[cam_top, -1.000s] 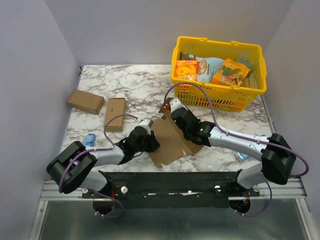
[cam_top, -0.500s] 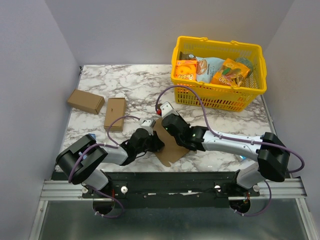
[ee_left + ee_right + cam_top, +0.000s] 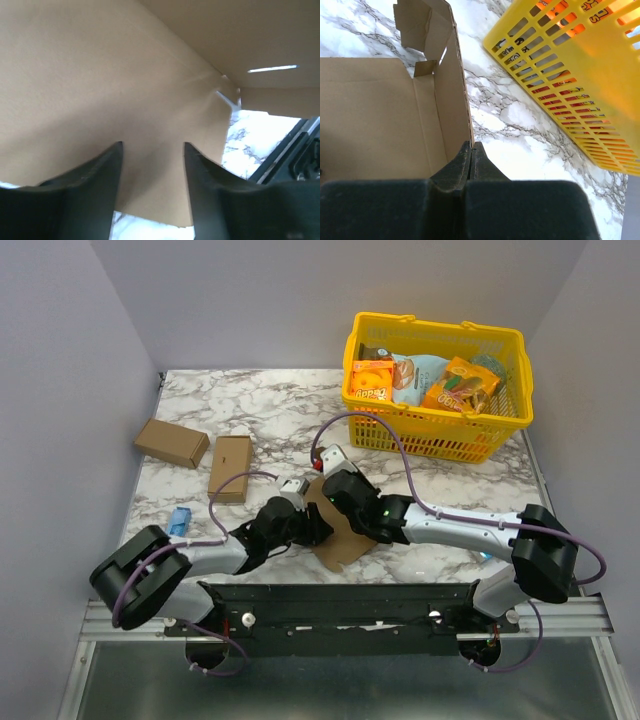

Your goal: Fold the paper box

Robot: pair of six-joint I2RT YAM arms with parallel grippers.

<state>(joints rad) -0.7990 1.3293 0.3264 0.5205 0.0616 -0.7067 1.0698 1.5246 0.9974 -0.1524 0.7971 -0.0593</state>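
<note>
Folding looks partway done. The paper box (image 3: 340, 545) sits at six o'clock on the worktop (image 3: 280, 410) with one side wall raised and the rest not yet closed. The right gripper (image 3: 471, 146) has its jaws pinched on that wall's edge. The left gripper (image 3: 152, 147) has its jaws parted against a panel, gripping nothing.

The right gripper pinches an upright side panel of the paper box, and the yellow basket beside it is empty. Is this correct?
Not quite. The yellow basket is not empty: the top external view shows colourful packets inside it. The rest holds: the right gripper pinches an upright side panel of the paper box.
</note>
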